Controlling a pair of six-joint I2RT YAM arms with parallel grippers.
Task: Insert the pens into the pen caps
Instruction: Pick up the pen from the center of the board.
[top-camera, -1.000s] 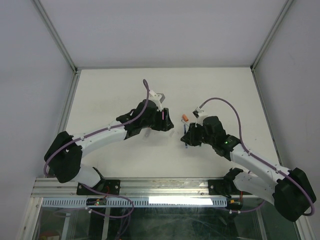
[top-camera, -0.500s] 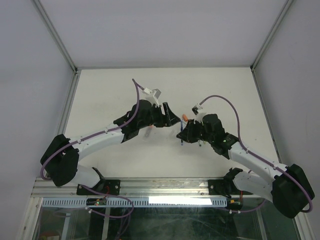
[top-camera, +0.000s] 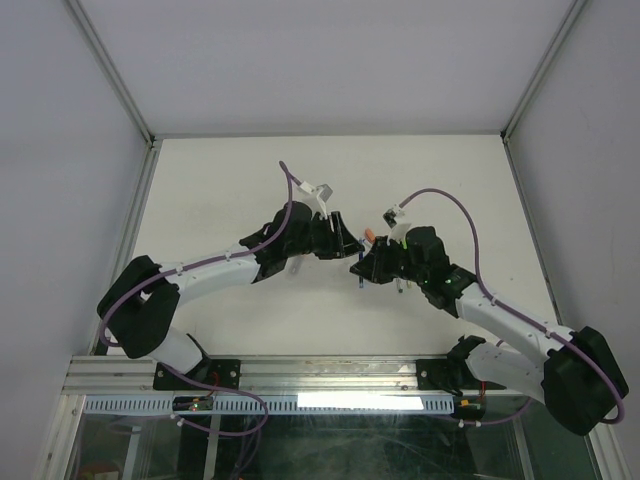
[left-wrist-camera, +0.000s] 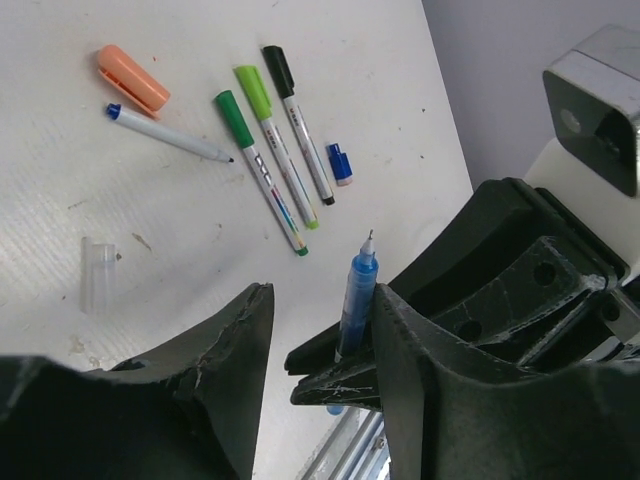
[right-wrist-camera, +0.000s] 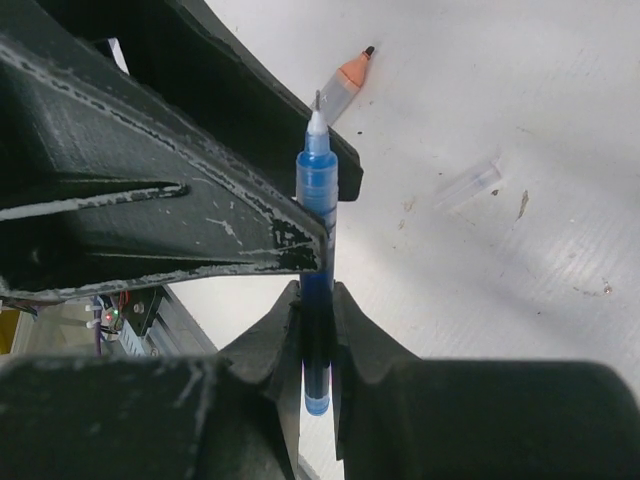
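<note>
My right gripper (right-wrist-camera: 316, 300) is shut on a blue pen (right-wrist-camera: 318, 190), which it holds upright with its bare fine tip pointing away. It also shows in the top view (top-camera: 366, 268). My left gripper (left-wrist-camera: 320, 300) is open and empty, its jaws wide apart on either side of the blue pen (left-wrist-camera: 357, 295), which is close to one finger (left-wrist-camera: 430, 390). On the table lie an orange cap (left-wrist-camera: 133, 77), a blue cap (left-wrist-camera: 340, 164), a white pen with a blue end (left-wrist-camera: 170, 134), and three capped pens: dark green (left-wrist-camera: 258, 170), light green (left-wrist-camera: 275, 145), black (left-wrist-camera: 298, 120).
A clear plastic cap (left-wrist-camera: 97, 272) lies on the white table, also in the right wrist view (right-wrist-camera: 465, 185). A grey pen with an orange-red tip (right-wrist-camera: 345, 80) lies beyond the blue pen. Both arms meet at mid-table (top-camera: 355, 255). Grey walls and metal rails enclose the table.
The right gripper moved left with the blue pen. The left gripper swung towards it and now straddles the pen's tip end.
</note>
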